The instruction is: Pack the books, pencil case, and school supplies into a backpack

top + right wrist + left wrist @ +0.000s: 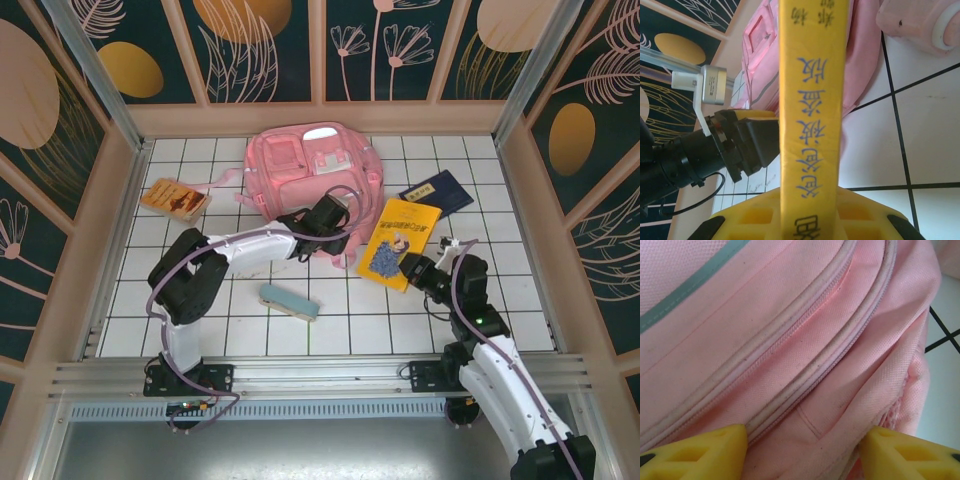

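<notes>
pink woven fabric is most of what my left wrist sees: the large pink backpack (300, 160) with its pale strip lies at the far middle of the white tiled worktop (200, 330). the zip run in front of me looks shut. my left jaws (802, 452) stand apart over that seam at the bag's near edge, with cloth between the yellow fingers (705, 450). whether they press it i cannot tell. my right jaws (418, 268) are clamped on the near edge of the thin yellow book with the blue-grey picture (400, 240), held tilted just right of the bag. the flat orange book (175, 198) lies far left and a navy book with a yellow label (440, 190) far right. the long pale teal pencil case (289, 301) lies near the middle. all of them are outside the bag.

what worries me: with no mouth opened, the book would butt against cloth and bend, or twist in my one-edge grip. the smooth fabric could also slide out of my left jaws if they catch only a thin fold. my two arms work close together here, so a hasty swing could knock them together.
</notes>
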Action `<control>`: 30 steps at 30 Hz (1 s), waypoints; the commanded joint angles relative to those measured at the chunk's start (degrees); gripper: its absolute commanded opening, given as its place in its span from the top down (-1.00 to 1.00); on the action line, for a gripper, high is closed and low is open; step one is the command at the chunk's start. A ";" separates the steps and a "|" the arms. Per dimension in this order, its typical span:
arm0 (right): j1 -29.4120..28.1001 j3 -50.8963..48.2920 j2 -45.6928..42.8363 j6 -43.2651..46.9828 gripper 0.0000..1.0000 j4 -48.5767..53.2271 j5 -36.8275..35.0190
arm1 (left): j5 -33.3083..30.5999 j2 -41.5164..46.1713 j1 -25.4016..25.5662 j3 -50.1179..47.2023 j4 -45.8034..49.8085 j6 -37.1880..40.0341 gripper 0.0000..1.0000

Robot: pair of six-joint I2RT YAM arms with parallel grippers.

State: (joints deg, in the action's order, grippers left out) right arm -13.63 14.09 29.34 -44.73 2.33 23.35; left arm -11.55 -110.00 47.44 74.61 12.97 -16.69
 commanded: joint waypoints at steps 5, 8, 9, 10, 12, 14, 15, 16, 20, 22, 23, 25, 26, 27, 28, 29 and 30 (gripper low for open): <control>0.44 -1.42 -1.42 -1.86 1.00 -7.91 3.76 | -4.79 -1.95 0.43 3.38 1.13 1.93 0.19; 0.44 -1.54 -1.55 -1.92 1.00 -8.34 4.31 | -5.36 -1.94 0.35 3.94 1.79 1.83 0.48; 0.43 -1.68 -1.62 -1.99 1.00 -8.73 4.61 | -5.62 -1.62 0.37 4.05 2.03 1.70 0.50; 0.44 -1.96 -1.68 -2.25 1.00 -9.32 5.22 | -5.76 -1.10 0.36 4.14 2.14 1.50 0.58; 0.44 -2.70 -1.69 -3.41 1.00 -11.54 6.85 | -5.42 0.26 0.44 4.29 2.23 1.17 0.82; 0.40 -3.92 -1.64 -5.45 1.00 -15.15 9.01 | -6.29 2.06 0.40 4.64 2.54 0.27 1.00; 0.40 -4.40 -1.53 -6.43 1.00 -16.61 9.88 | -7.15 2.83 0.43 4.79 2.66 -0.07 1.00; 0.44 -4.92 -1.43 -7.43 1.00 -18.44 10.75 | -8.09 3.77 0.38 4.97 2.91 -0.51 1.00; 0.37 -6.13 -0.37 -9.85 1.00 -22.66 12.77 | -9.63 8.26 0.40 5.19 3.11 -1.46 1.00; 0.27 -6.68 0.59 -11.40 1.00 -25.47 14.08 | -10.47 10.85 0.43 4.82 2.62 -2.03 1.00; 0.17 -7.22 1.36 -12.58 1.00 -27.52 14.88 | -10.69 12.25 0.38 4.59 2.27 -2.14 1.00; -0.45 -7.97 3.07 -14.56 1.00 -31.02 15.77 | -10.80 15.41 0.32 4.08 1.60 -2.23 1.00; -1.07 -8.24 4.26 -15.30 1.00 -32.85 15.84 | -10.35 16.58 0.34 3.84 1.09 -2.12 1.00; -1.89 -8.05 5.40 -15.50 1.00 -34.01 15.80 | -9.83 17.62 0.44 3.79 0.79 -1.93 1.00; -3.06 -7.60 6.89 -15.36 1.00 -35.14 15.55 | -9.50 18.63 0.38 3.87 0.65 -1.86 1.00; -4.52 -6.96 8.46 -15.04 1.00 -35.66 15.03 | -9.36 19.35 0.40 4.19 0.73 -1.76 1.00; -6.03 -6.29 9.92 -14.71 1.00 -36.55 14.21 | -8.98 19.84 0.38 4.58 1.01 -1.59 1.00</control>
State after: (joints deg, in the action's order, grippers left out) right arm -16.97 5.96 37.54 -58.46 -23.18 36.07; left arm -20.08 -93.38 47.53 77.60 15.29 -17.41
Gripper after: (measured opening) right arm 0.174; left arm 0.065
